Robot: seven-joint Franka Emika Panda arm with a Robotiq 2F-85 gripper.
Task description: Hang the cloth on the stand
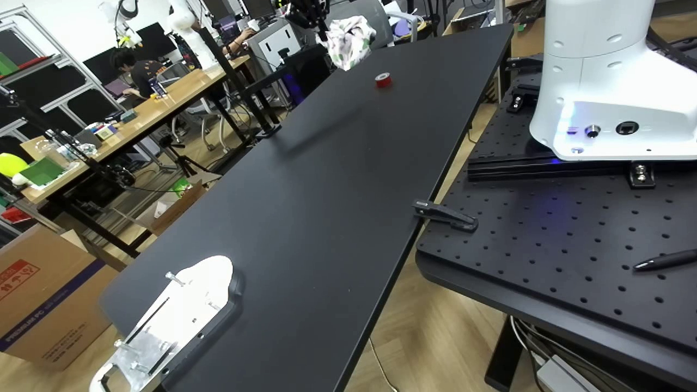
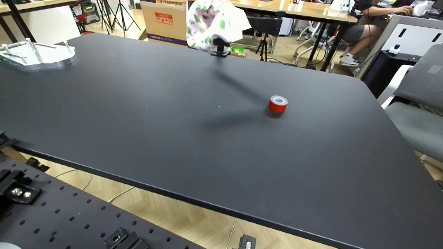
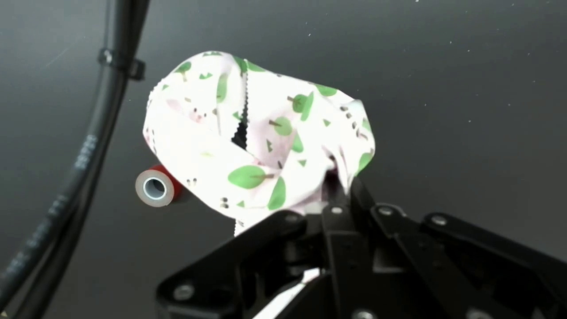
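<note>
The cloth is white with green leaf prints and hangs bunched in the air in an exterior view (image 1: pixel 348 44). It also shows in an exterior view (image 2: pixel 230 26) and in the wrist view (image 3: pixel 274 146). My gripper (image 3: pixel 343 188) is shut on one edge of the cloth; the rest droops freely. The gripper also shows at the top of an exterior view (image 1: pixel 324 36). The black stand (image 1: pixel 231 76) is fixed at the table edge, with a side arm. Its base (image 2: pixel 220 53) shows below the cloth, which hides most of the post. Cloth and stand look apart.
A red tape roll (image 1: pixel 383 80) stands on the black table (image 1: pixel 305 218). A pale plate with upright bolts (image 1: pixel 174 310) lies at one table end. A black clamp (image 1: pixel 445 215) grips the table edge near the white robot base (image 1: pixel 610 109). A chair (image 2: pixel 418 103) stands beside the table.
</note>
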